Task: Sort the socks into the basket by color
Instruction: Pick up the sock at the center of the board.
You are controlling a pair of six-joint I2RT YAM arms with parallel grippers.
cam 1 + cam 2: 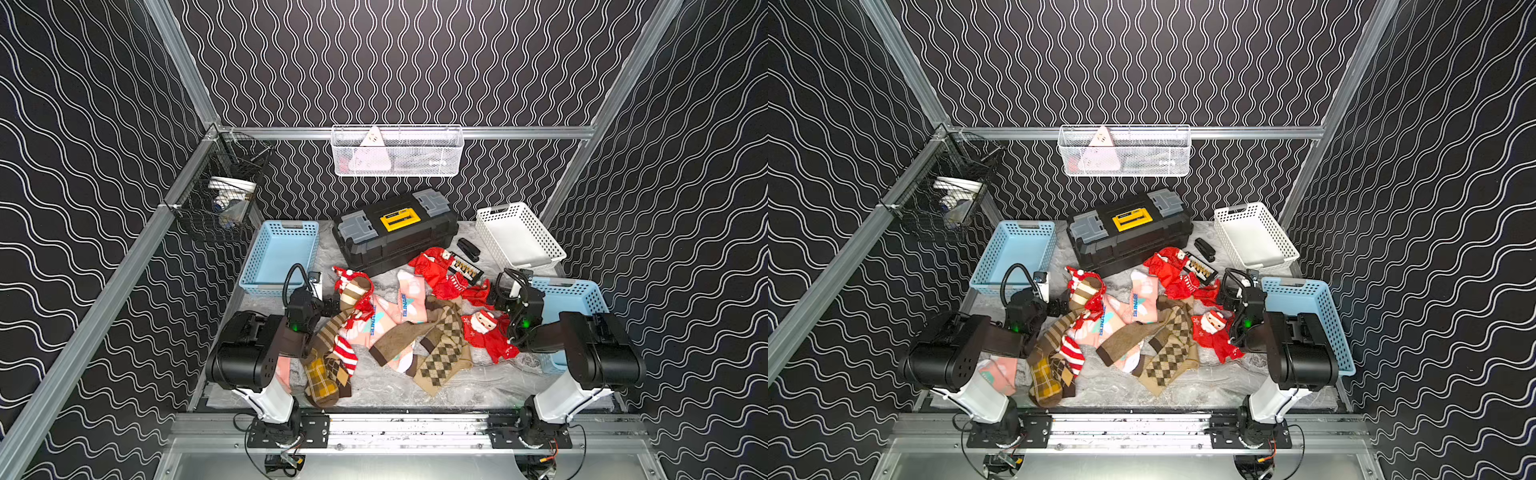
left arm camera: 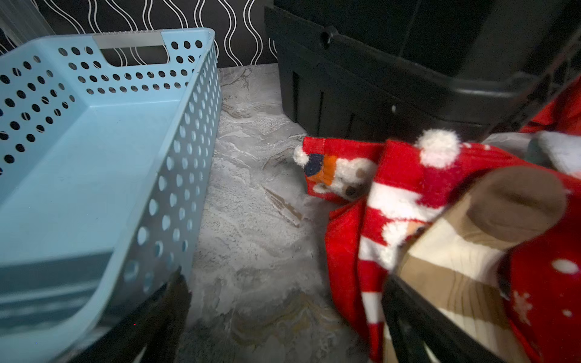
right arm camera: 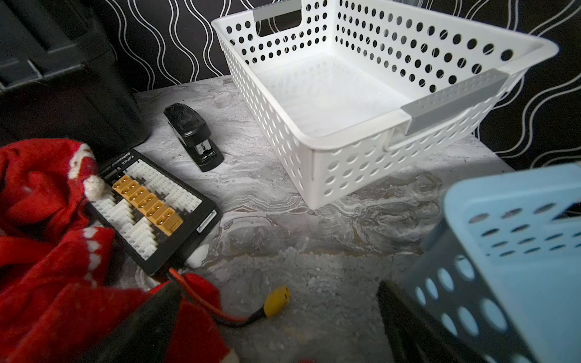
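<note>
From where I am standing, the socks [image 1: 395, 328] are lying in a loose heap on the marbled table [image 1: 390, 390], directly in front of the black toolbox [image 1: 395, 237] and not in any basket. Red ones are bunching closest to the toolbox's front. A Santa sock [image 1: 486, 328] is sprawling farther out, off the toolbox's right end. Pink socks [image 1: 405, 301] with blue lettering are sitting mid-heap. Argyle socks [image 1: 442, 353] and a mustard plaid sock [image 1: 320, 380] are spreading along the side farthest from the toolbox.

A blue basket [image 1: 278, 253] is sitting beside the toolbox's left end and a white basket [image 1: 521, 241] beside its right end. A second blue basket [image 1: 579, 295] is resting farther forward, partly under the right arm. A stapler [image 1: 468, 248] and a connector board [image 1: 465, 268] are lying between the toolbox's right end and the white basket.

The left gripper [image 1: 331, 305] is hovering at the heap's edge, forward of the toolbox's left end, its jaws standing wide apart with bare table and the edge of a red sock between them. In the left wrist view one finger [image 2: 424, 327] is lying across a brown-and-cream striped sock [image 2: 456, 261]. The right gripper [image 1: 495, 296] is hanging forward of the toolbox's right end, jaws likewise spread wide and gripping nothing. A yellow plug [image 3: 276, 301] is lying on the table between them.
</note>
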